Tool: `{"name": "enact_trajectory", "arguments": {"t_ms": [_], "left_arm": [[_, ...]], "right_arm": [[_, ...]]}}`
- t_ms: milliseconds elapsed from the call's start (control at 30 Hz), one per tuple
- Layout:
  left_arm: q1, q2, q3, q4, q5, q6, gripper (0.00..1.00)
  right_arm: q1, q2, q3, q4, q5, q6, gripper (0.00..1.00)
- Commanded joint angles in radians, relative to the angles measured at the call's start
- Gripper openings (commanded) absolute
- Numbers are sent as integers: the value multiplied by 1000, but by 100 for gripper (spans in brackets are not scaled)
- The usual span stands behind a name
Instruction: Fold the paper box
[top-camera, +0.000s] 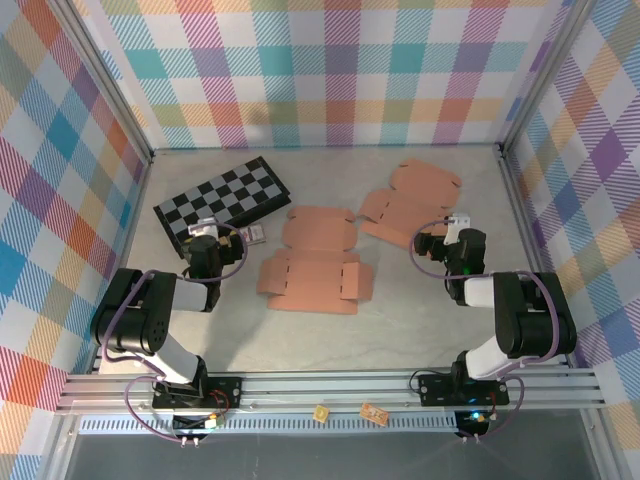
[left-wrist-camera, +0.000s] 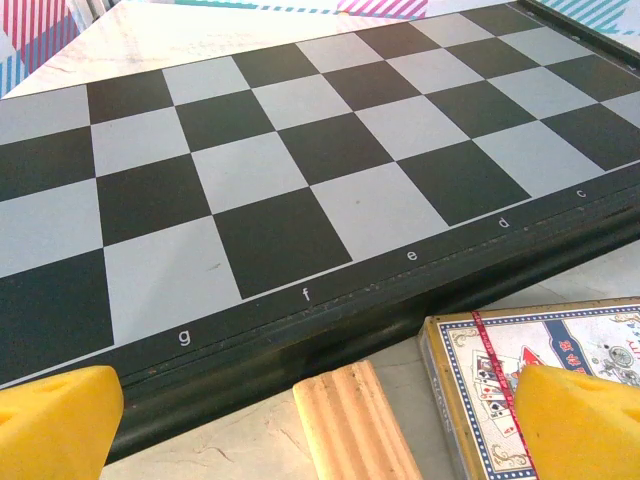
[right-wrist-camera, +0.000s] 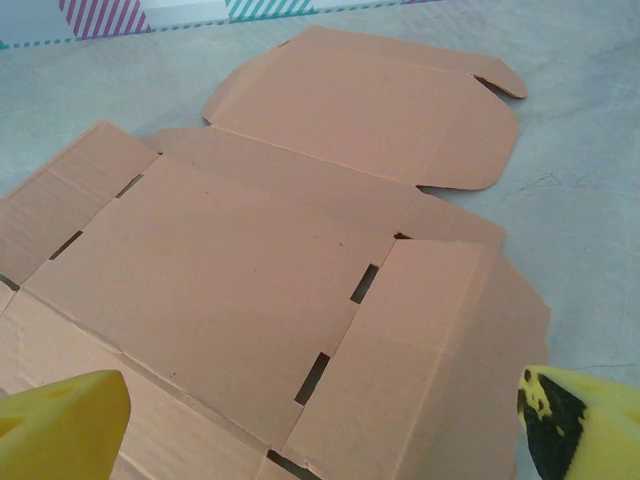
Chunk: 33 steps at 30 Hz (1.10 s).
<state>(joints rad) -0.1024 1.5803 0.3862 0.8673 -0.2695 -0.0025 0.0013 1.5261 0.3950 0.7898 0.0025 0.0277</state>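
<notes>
Paper box (top-camera: 315, 270) flat, seemingly marbled table (top-camera: 400, 330), plaid walls (top-camera: 340, 70)

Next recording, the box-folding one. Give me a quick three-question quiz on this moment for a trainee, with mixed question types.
1. True or false: the central blank and the right-hand blank both lie unfolded on the table.
2. Choose one: the left gripper hangs at the edge of A) the chessboard, B) a bowl, C) a towel.
3. Fill in: the right gripper has its jaws ___.
Key: 1 true; 2 A; 3 open.
</notes>
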Motion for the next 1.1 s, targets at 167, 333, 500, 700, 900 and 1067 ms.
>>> {"name": "enact_trajectory", "arguments": {"t_ms": [167,333,500,700,900,1067], "left_arm": [[1,0,14,21,15,13,100],[1,0,14,20,14,13,100],[1,1,13,19,14,12,100],[1,0,13,19,14,13,100],[1,-1,11,21,15,13,100],[1,-2,11,21,14,13,100]], "right_arm": [[5,7,21,27,-12,-15,99],[5,7,21,27,-12,-15,99],[5,8,21,28,-12,-15,99],[4,8,21,28,-12,-15,99],[4,5,16,34,-19,-18,99],[5,4,12,40,-51,-30,99]]}}
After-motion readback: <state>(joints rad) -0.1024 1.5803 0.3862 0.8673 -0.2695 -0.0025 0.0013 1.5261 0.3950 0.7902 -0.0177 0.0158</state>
